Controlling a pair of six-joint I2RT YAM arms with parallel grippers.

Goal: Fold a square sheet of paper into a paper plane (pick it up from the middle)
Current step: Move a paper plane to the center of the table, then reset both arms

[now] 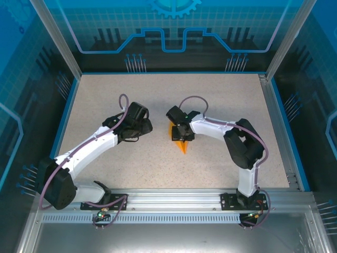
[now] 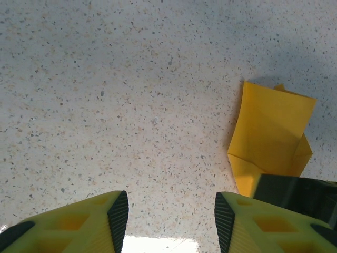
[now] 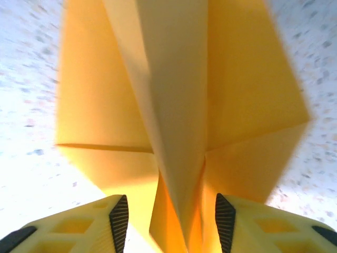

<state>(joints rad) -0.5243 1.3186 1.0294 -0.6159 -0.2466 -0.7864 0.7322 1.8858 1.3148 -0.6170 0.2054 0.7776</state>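
Paper (image 3: 247, 95): folded into a plane, at the centre of the table (image 1: 105, 100). Your right gripper (image 3: 171, 219) sits over it, jaws apart astride the raised centre crease (image 3: 176, 132). Left gripper (image 2: 171, 211) is beside it, jaws apart, empty. Likely light, flimsy and slippery, so pinch the crease gently.

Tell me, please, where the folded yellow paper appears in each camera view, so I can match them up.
Top external: the folded yellow paper lies mid-table, its tip poking out below the right gripper.
Left wrist: the paper sits at the right side, on the table.
Right wrist: the paper is central, its raised crease between the gripper's fingers.
Shared landmark: the speckled tabletop under the paper.
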